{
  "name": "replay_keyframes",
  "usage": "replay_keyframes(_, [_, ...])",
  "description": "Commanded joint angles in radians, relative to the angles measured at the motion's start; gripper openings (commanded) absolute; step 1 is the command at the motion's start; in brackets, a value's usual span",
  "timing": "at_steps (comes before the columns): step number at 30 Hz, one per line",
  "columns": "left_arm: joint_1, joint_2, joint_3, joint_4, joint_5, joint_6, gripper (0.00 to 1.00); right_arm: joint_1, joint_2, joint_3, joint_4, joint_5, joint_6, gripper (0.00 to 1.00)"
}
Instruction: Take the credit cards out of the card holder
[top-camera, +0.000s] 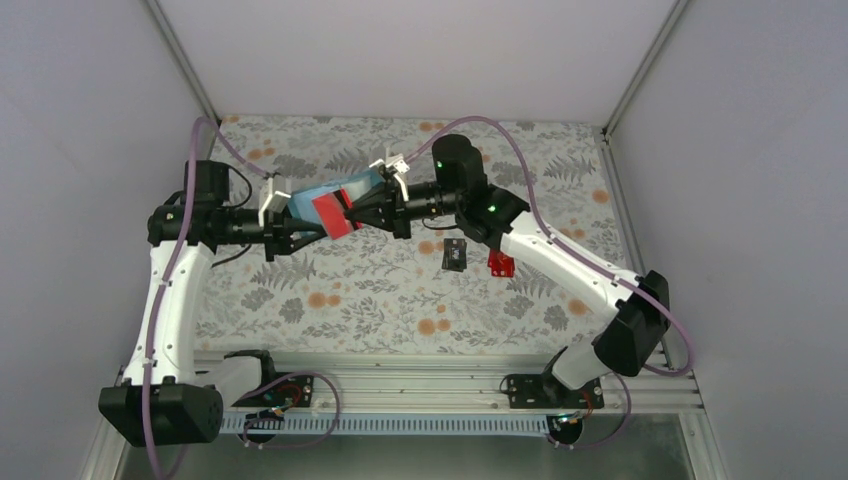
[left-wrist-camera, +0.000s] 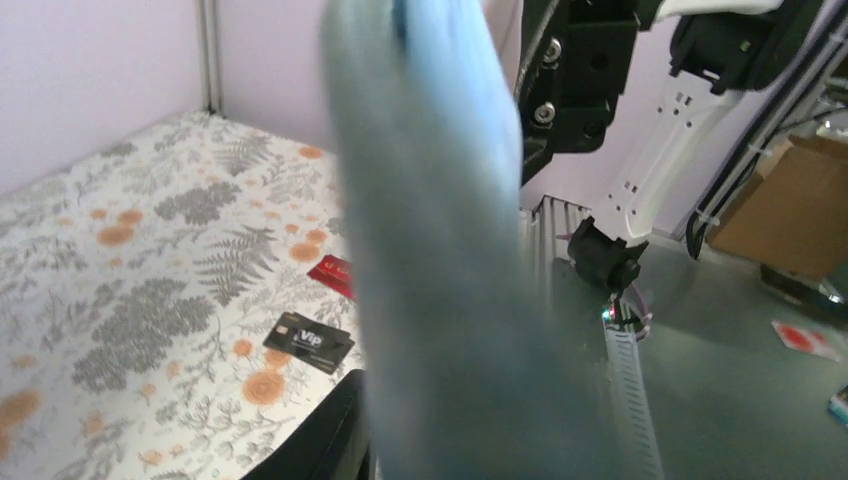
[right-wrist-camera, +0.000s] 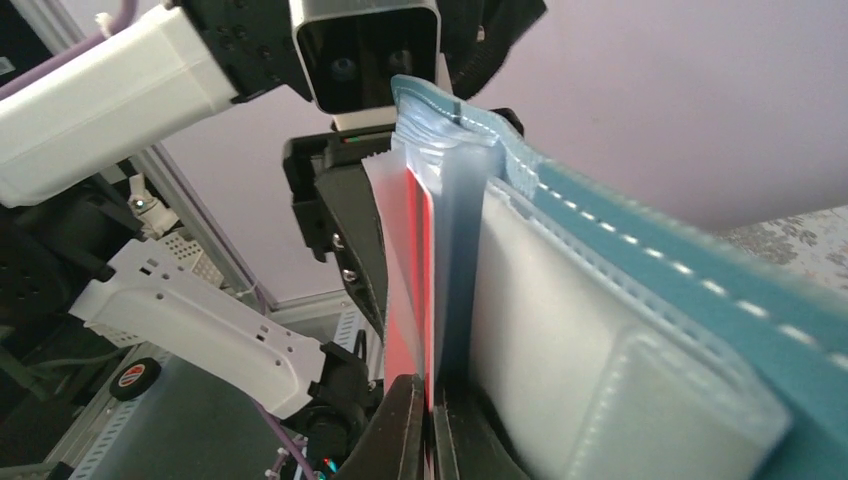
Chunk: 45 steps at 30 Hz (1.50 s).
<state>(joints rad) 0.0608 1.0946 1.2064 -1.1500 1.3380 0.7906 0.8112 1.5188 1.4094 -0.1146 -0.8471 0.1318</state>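
Left tool is opening around the card holder mid-air in the top view, right tool facing it. Left wrist: black card and red card lie on the bench. Right wrist: its fingers seemingly pinch the last card, lengthwise toward them.

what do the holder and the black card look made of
Holder: matte teal fabric or faux leather, with pale stitching along the edge; inner pockets look like frosted soft plastic. Black card: likely rigid plastic, smooth, with pale printed lettering.
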Motion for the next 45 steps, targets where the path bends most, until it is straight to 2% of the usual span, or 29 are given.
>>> replay_keyframes(1, [-0.010, -0.009, 0.018, -0.087, 0.113, 0.162, 0.32, 0.004, -0.033, 0.003, 0.025, 0.011, 0.014, 0.04])
replay_keyframes(7, [-0.010, -0.009, 0.022, -0.098, 0.115, 0.173, 0.50, -0.001, -0.033, 0.007, 0.015, 0.030, 0.018, 0.04])
replay_keyframes(12, [-0.010, -0.010, 0.026, -0.154, 0.135, 0.254, 0.67, -0.016, -0.044, 0.008, -0.007, 0.031, 0.010, 0.04])
replay_keyframes(16, [-0.010, -0.008, 0.037, -0.184, 0.145, 0.285, 0.72, -0.017, -0.043, 0.013, -0.013, 0.015, 0.003, 0.04])
replay_keyframes(18, [-0.009, -0.007, 0.041, -0.163, 0.145, 0.256, 0.66, -0.015, -0.025, 0.025, -0.014, -0.034, 0.003, 0.04])
replay_keyframes(20, [-0.009, -0.004, 0.039, -0.128, 0.145, 0.210, 0.54, -0.003, 0.005, 0.042, -0.016, -0.090, -0.004, 0.04])
replay_keyframes(22, [-0.010, -0.003, 0.037, -0.109, 0.141, 0.189, 0.43, 0.016, 0.024, 0.056, -0.031, -0.080, -0.017, 0.04])
replay_keyframes(26, [-0.009, -0.008, 0.030, -0.093, 0.129, 0.166, 0.06, 0.022, 0.014, 0.047, -0.025, -0.101, -0.035, 0.06])
replay_keyframes(27, [-0.009, -0.009, 0.031, -0.093, 0.128, 0.167, 0.03, 0.021, 0.004, 0.039, -0.025, -0.109, -0.046, 0.09])
replay_keyframes(30, [-0.009, -0.008, 0.030, -0.094, 0.127, 0.165, 0.02, 0.015, -0.034, 0.015, -0.034, -0.105, -0.077, 0.30])
replay_keyframes(32, [-0.009, -0.006, 0.031, -0.093, 0.127, 0.165, 0.02, -0.001, -0.052, -0.003, -0.042, -0.093, -0.081, 0.34])
replay_keyframes(36, [-0.009, -0.009, 0.028, -0.094, 0.124, 0.167, 0.02, -0.021, -0.070, -0.015, -0.045, -0.082, -0.072, 0.29])
replay_keyframes(41, [-0.009, -0.011, 0.025, -0.093, 0.119, 0.165, 0.02, -0.020, -0.028, 0.021, -0.046, -0.106, -0.054, 0.28])
replay_keyframes(45, [-0.009, -0.011, 0.025, -0.086, 0.115, 0.156, 0.02, -0.013, 0.002, 0.042, -0.056, -0.109, -0.053, 0.22])
